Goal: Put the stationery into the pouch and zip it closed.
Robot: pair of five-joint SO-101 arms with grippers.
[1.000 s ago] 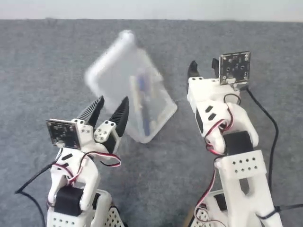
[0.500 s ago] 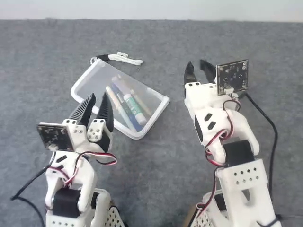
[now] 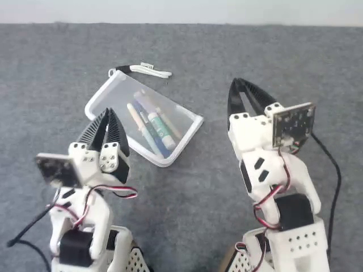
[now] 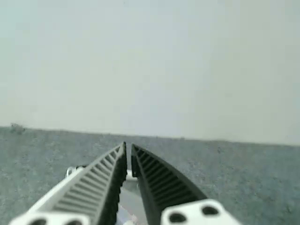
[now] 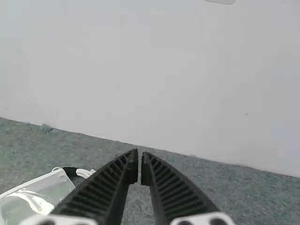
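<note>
Since a second ago both arms have stayed roughly in place, and the left gripper (image 3: 107, 112), which stood wide apart then, has brought its fingers together. The right gripper (image 3: 235, 83) has closed too, and its wrist has turned. The pouch (image 3: 170, 116), a tilted blur beside the left gripper a second ago, has lain flat in the same spot for the last half second.

Nearest, the left gripper sits on the near side of the pouch with its tip over the pouch's near-left rim; whether it touches the rim cannot be told. Its own wrist view shows the ribbed fingers (image 4: 101, 180) meeting at the tip, with nothing between them. The right gripper stands off the pouch's right corner, near but apart from it, and its wrist view shows the fingers (image 5: 105, 183) likewise pressed together on nothing.

The clear, white-edged pouch lies slantwise on the grey table (image 3: 57, 62). The stationery (image 3: 148, 126) lies inside it: a blue pen, a pale pen and a white and green tube, side by side along its length. Whether the zip is closed cannot be told.

Beyond the pouch's far corner lies its white cord (image 3: 148, 70), joined there by a black tab (image 3: 116, 71). Farther still, a pale wall (image 3: 181, 10) meets the table.
</note>
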